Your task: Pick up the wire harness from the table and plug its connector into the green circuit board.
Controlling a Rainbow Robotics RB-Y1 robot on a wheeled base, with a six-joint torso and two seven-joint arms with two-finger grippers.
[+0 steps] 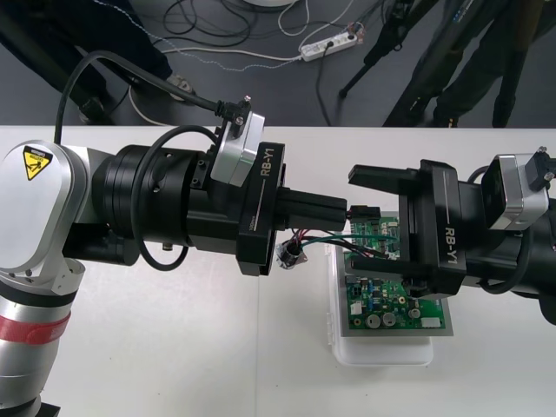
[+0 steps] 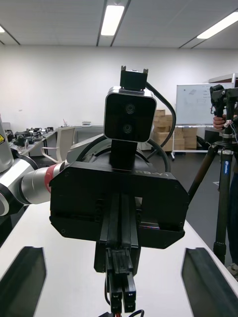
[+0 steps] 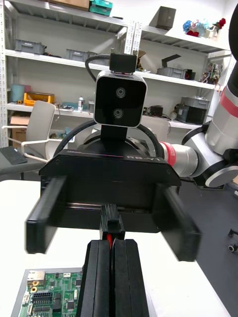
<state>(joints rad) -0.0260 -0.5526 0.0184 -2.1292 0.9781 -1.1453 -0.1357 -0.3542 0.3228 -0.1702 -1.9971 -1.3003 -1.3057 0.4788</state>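
Centre frame, the black two-finger left gripper (image 1: 346, 208), clamped shut, faces the right gripper (image 1: 356, 215), spread wide and empty. Lower right lies the green circuit board (image 1: 391, 304). The thin red-black-green wire harness (image 1: 317, 236) dangles from its small black plug (image 1: 361, 211), its wires pinched by the left; a handover could twist or drop it.

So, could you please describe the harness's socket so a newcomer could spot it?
Find the green board on its white base. The left pincer, shut on the wires just behind the plug, reaches towards it, and thin wires loop back alongside that pincer. They end in the socket, the only round metal piece there.
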